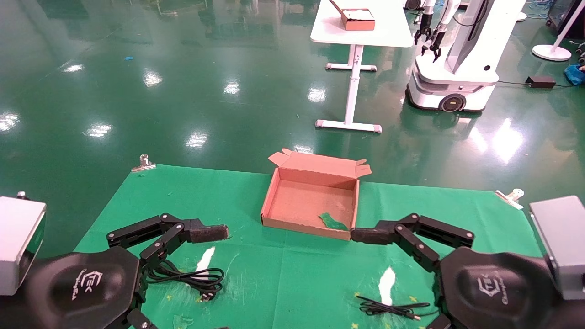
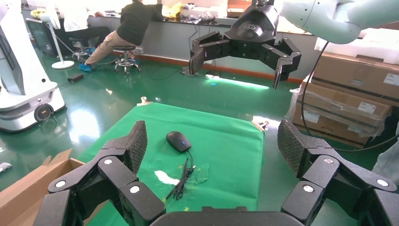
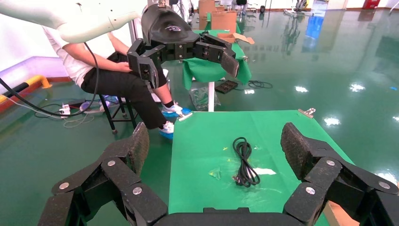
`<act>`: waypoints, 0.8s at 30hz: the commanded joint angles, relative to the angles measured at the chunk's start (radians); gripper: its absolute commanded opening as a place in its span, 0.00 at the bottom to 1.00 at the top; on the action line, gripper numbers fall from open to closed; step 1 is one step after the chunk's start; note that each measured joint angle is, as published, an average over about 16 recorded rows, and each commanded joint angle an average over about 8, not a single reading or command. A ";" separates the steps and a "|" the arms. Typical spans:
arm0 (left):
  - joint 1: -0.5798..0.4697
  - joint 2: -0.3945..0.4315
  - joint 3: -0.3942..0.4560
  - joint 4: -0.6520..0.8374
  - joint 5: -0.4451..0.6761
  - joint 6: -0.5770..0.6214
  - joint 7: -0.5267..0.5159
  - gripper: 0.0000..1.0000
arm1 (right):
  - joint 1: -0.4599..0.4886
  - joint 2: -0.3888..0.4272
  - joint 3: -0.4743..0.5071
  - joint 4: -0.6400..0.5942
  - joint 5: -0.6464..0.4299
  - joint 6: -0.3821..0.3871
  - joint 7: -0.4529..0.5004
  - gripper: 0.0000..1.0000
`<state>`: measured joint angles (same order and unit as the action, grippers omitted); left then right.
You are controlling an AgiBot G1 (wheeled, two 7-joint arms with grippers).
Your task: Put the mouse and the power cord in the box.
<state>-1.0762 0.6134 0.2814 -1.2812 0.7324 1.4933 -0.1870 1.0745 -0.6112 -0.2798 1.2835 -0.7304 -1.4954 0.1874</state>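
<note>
The brown cardboard box (image 1: 315, 178) lies open at the middle back of the green cloth, a green scrap (image 1: 332, 221) on its floor. The power cord (image 1: 189, 276) lies coiled at front left, and its coil (image 3: 245, 162) shows whole in the right wrist view. My left gripper (image 2: 214, 141) hovers over it, open and empty, one finger (image 1: 208, 233) pointing inward. The black mouse (image 2: 179, 140) sits at front right, hidden in the head view, where only its thin cable (image 1: 393, 308) shows. My right gripper (image 3: 216, 146) hangs above it, open, with one finger (image 1: 365, 235) near the box's front corner.
Metal clips (image 1: 143, 163) (image 1: 511, 196) pin the cloth's back corners. Worn white patches (image 1: 205, 258) (image 1: 387, 283) mark the cloth. Beyond, on the green floor, stand a white table (image 1: 361, 34) with a small reddish box (image 1: 357, 19) and another robot (image 1: 457, 68).
</note>
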 commanded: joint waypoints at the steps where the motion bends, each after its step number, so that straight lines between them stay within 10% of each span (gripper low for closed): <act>1: 0.000 0.000 0.000 0.000 0.000 0.000 0.000 1.00 | 0.000 0.000 0.000 0.000 0.000 0.000 0.000 1.00; 24: 0.000 0.000 0.000 0.000 0.000 0.000 0.000 1.00 | 0.000 0.000 0.000 0.000 0.000 0.000 0.000 1.00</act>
<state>-1.0762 0.6134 0.2814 -1.2812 0.7324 1.4933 -0.1870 1.0745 -0.6112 -0.2798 1.2835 -0.7304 -1.4954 0.1874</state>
